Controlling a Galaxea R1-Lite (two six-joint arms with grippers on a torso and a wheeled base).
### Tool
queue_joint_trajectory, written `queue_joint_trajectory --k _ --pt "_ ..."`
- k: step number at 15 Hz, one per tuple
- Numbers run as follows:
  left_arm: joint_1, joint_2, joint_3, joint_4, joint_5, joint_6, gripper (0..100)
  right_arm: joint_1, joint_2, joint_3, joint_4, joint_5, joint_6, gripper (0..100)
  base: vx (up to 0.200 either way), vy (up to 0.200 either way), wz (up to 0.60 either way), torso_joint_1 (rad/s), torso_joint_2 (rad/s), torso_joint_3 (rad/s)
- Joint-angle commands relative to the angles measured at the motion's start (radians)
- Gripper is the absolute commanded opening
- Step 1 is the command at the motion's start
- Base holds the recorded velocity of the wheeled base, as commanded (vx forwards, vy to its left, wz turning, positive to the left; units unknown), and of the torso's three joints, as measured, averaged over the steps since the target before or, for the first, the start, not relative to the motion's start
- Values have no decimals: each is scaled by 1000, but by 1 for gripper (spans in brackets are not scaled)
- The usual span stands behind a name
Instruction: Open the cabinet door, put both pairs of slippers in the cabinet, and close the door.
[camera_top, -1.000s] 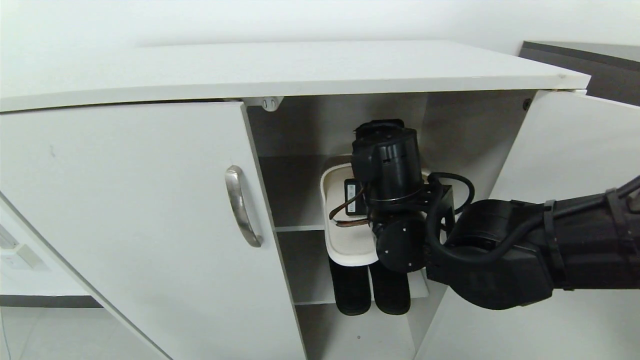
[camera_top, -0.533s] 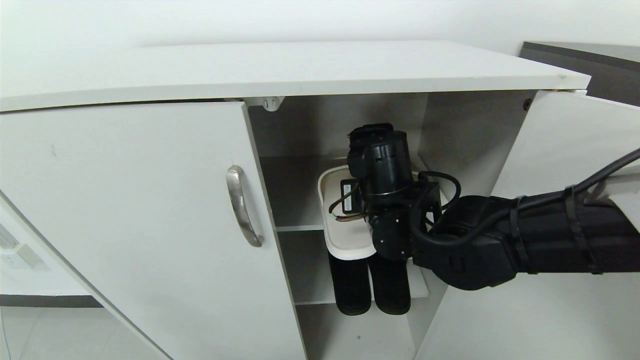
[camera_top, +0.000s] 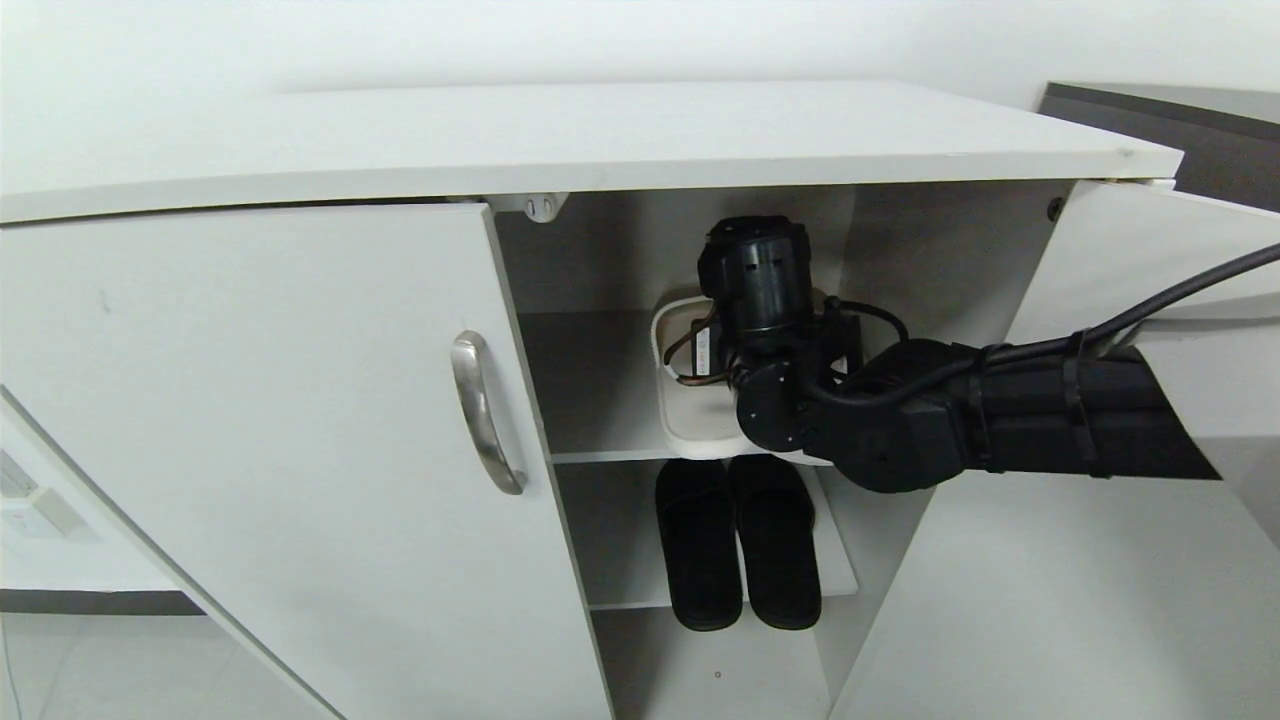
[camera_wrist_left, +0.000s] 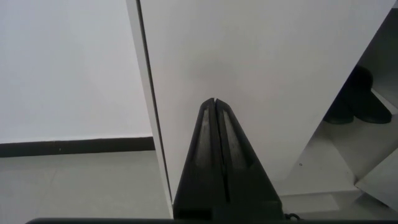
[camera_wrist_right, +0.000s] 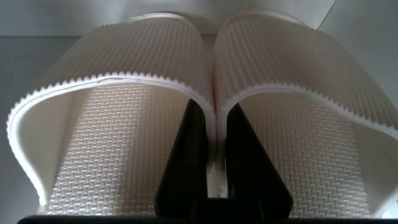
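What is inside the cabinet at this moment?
Black slippers lie on the lower shelf; white slippers are at the shelf above, held by the right gripper. The closed left door hides the rest.

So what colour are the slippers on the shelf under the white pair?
Those slippers are black, clearest in the head view.

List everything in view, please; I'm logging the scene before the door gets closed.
cabinet: one, white, facing the robot
left door: one, white, closed
handle: one, silver, on left door
right door: one, white, open
black slippers: one pair, black, lower shelf
white slippers: one pair, white, at upper shelf
left gripper: one, black, shut, facing left door
right gripper: one, black, inside cabinet, clamping white slippers
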Motion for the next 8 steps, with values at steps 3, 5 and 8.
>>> queue_joint_trajectory --k 3,5,8 --pt "0 1 0 0 0 0 0 -8 21 -13 0 11 0 0 0 0 0 0 0 0" --pt "0 1 0 0 0 0 0 -8 21 -13 0 11 0 0 0 0 0 0 0 0" --pt "0 1 0 0 0 0 0 -8 21 -10 1 11 2 100 0 0 0 0 0 0"
